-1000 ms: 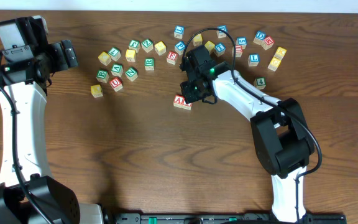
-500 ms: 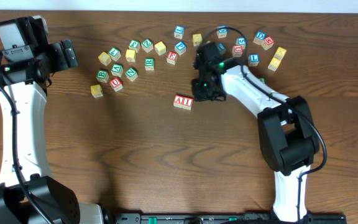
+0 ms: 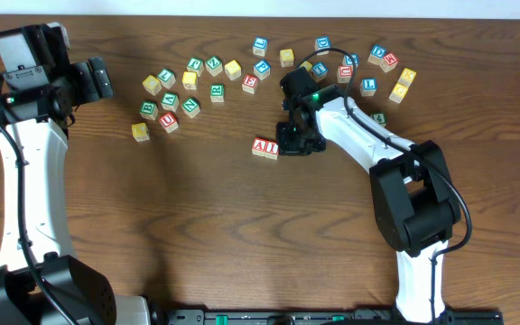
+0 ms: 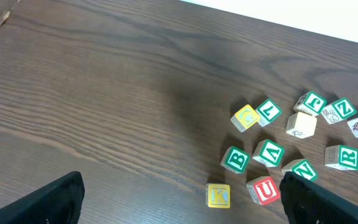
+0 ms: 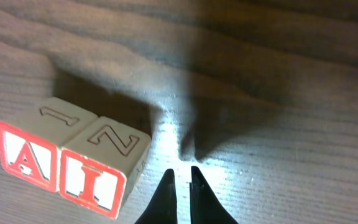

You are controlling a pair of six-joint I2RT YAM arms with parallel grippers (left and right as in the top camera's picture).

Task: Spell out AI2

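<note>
Two red-lettered blocks, A (image 3: pixel 259 146) and I (image 3: pixel 272 150), sit side by side in the middle of the table. In the right wrist view the A block (image 5: pixel 27 155) and the I block (image 5: pixel 96 178) are touching, at the lower left. My right gripper (image 3: pixel 292 144) is nearly shut and empty, low over the table just right of the I block; its fingertips (image 5: pixel 180 179) hold nothing. My left gripper (image 3: pixel 97 79) is open and empty at the far left, its fingers (image 4: pixel 179 208) above bare wood. I cannot pick out a 2 block.
Several loose letter blocks lie in a cluster at the back left (image 3: pixel 171 93) and another at the back right (image 3: pixel 368 68). In the left wrist view a yellow K block (image 4: pixel 217 195) and a red U block (image 4: pixel 264 190) lie near the right finger.
My right gripper has drawn off the A and I blocks to the right and now sits low beside the I block. The two blocks stay put. The left arm has not moved.
</note>
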